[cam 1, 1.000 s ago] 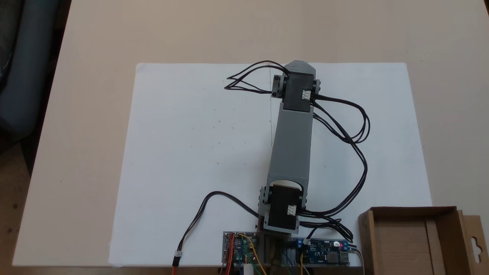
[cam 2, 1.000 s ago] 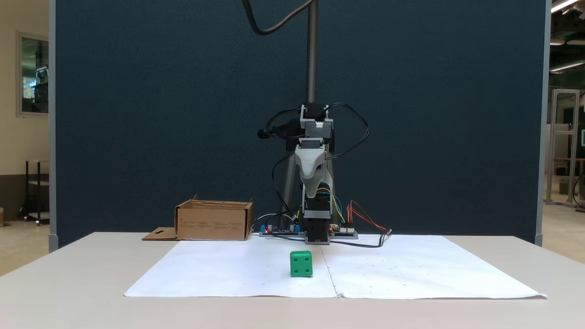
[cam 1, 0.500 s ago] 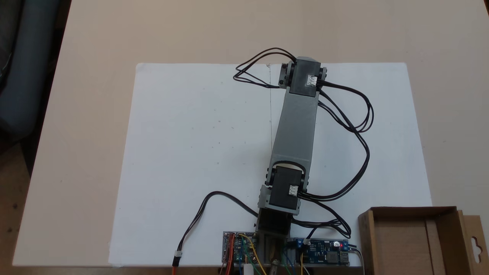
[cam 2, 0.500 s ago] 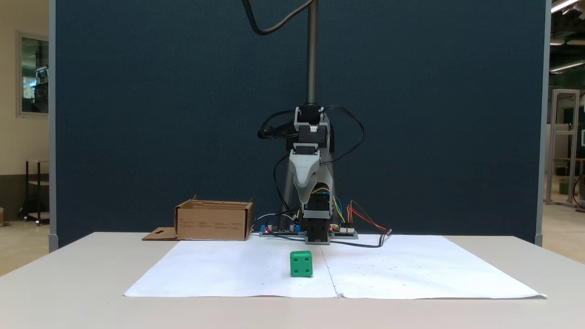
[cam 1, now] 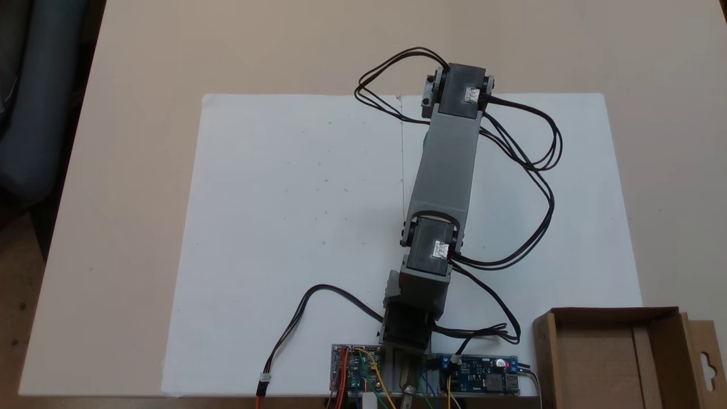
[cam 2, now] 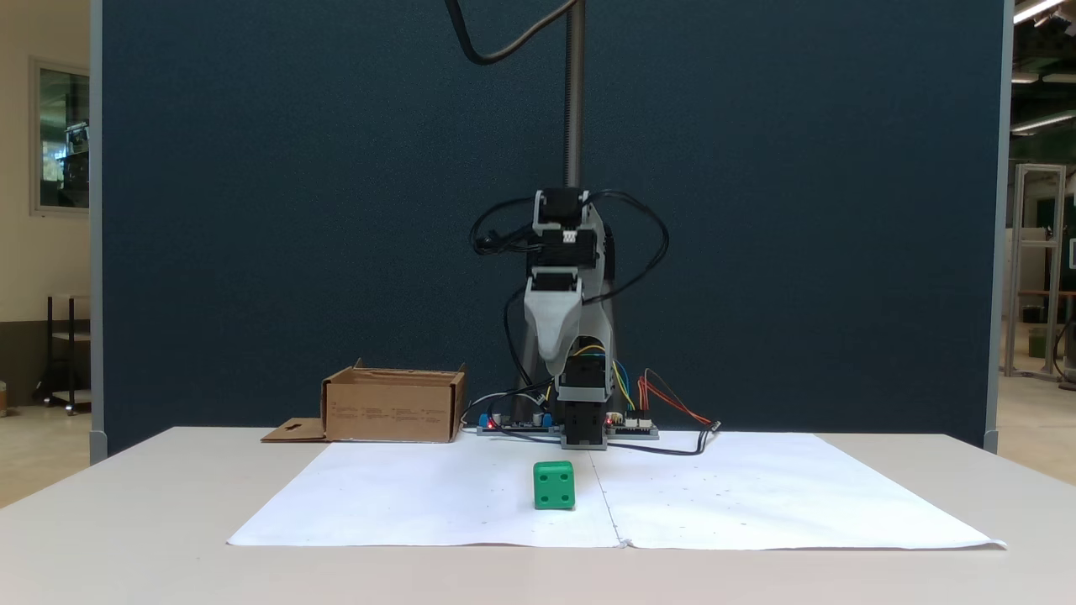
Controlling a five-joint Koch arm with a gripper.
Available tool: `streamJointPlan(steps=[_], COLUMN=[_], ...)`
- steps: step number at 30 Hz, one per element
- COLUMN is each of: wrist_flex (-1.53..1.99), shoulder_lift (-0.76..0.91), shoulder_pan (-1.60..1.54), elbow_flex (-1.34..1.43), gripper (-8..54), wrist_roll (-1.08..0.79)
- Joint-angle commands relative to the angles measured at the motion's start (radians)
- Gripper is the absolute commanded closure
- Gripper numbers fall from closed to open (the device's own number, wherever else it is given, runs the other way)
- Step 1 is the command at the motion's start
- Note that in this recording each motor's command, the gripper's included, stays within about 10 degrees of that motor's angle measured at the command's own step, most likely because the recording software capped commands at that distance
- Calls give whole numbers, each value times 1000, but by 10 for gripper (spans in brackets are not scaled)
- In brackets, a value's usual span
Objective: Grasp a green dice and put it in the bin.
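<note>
Plainly, green dice (cam 2: 554, 485) sits mid-paper (cam 2: 756, 504), open all round.

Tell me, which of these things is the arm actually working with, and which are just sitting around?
Part of the job:
green dice, on the white paper
cardboard bin, empty inside
gripper, hanging above the dice

Just there:
white paper sheet
circuit boards
black cables
blue partition
</note>
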Motion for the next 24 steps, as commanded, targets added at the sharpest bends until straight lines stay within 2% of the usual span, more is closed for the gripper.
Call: streamJointPlan(steps=[1, 9, 16, 24], wrist_flex=[58, 95, 101, 101], shoulder_lift=[2, -63, -120, -129], shoulder_pan=[2, 2, -2, -2], elbow_flex=[-72, -101, -112, -110], gripper=[-47, -49, -56, -56], wrist_roll=[-91, -176, -175, -78])
